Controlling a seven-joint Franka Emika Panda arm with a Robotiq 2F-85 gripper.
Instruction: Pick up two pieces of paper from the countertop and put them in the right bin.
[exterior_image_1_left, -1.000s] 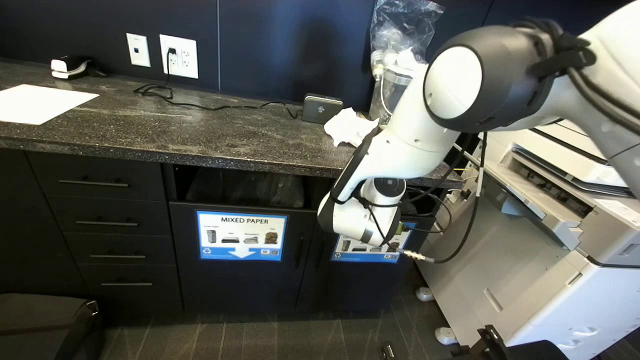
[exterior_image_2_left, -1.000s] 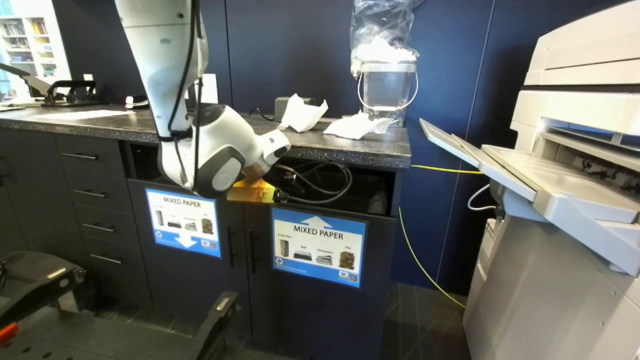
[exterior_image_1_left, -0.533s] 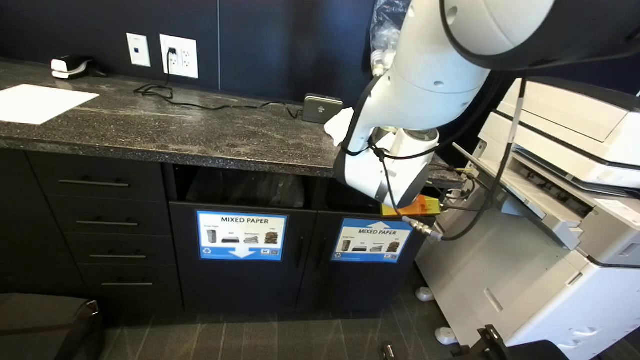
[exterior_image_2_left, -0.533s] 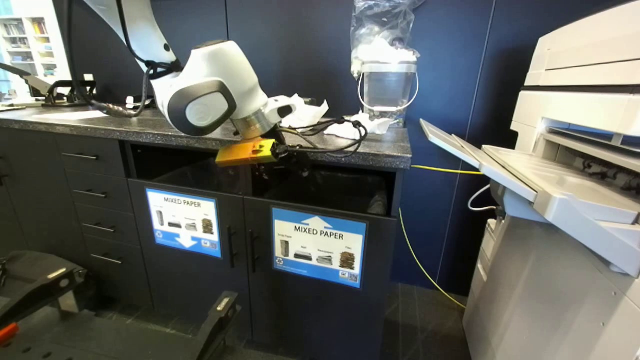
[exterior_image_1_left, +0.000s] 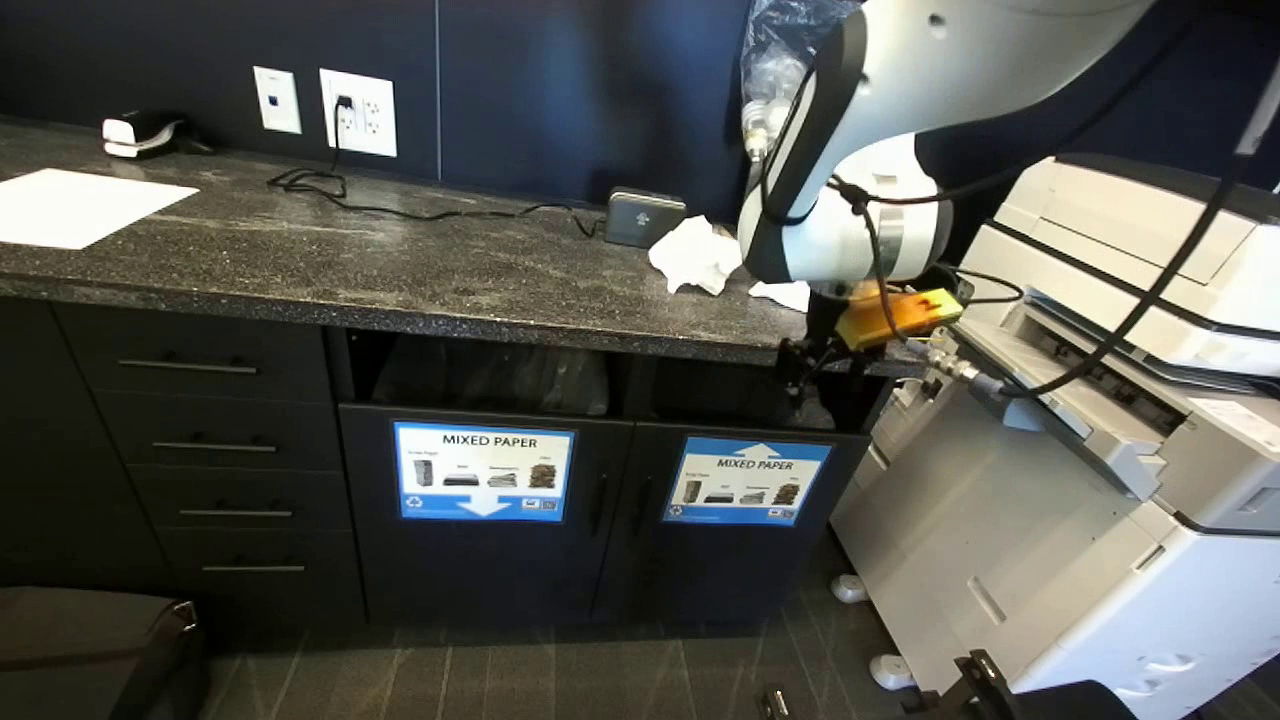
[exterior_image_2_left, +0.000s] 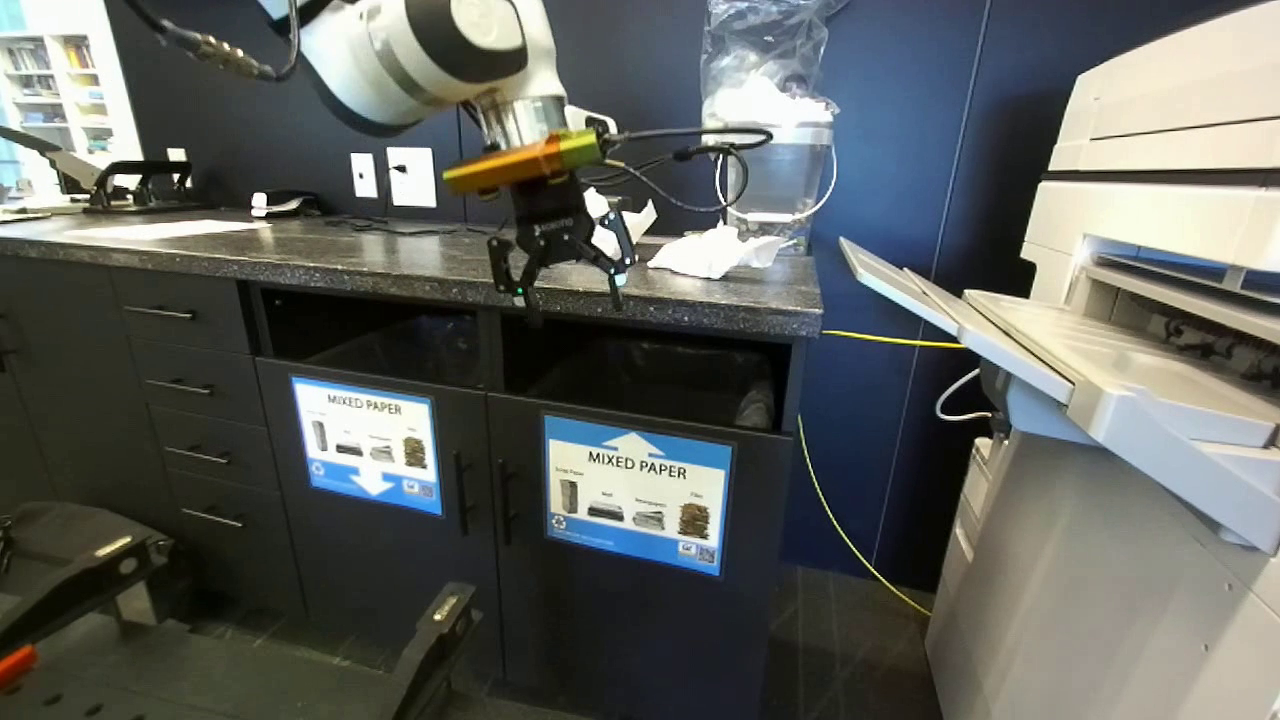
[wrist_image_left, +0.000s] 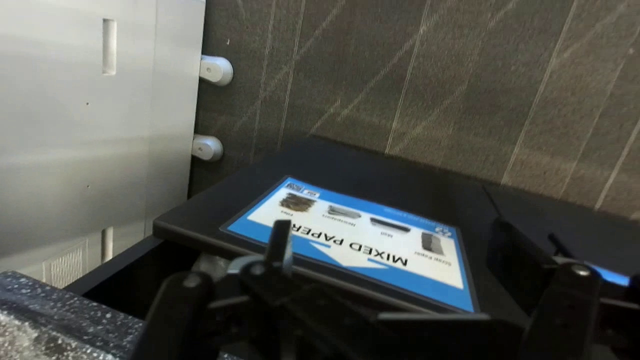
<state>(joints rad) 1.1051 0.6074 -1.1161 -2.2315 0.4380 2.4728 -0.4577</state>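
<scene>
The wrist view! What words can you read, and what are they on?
"MIXED PAPER", upside down: blue-and-white rectangular sign on the right black bin
"Scrap Paper": same sign
"Mail": same sign
"Newspapers": same sign
"Files": same sign
Too small: print along its blue edge

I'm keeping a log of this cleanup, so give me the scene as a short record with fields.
first paper: rumpled, white, on the countertop near the small grey device
second paper: rumpled, white, on the countertop near the clear container
flat sheet: smooth, white, on the countertop, well apart from both papers
right bin: black front, MIXED PAPER label with upward arrow; no paper visible inside
jaws: open, nothing between them, pointing down near the countertop's front edge
left to do: both papers into the right bin
</scene>
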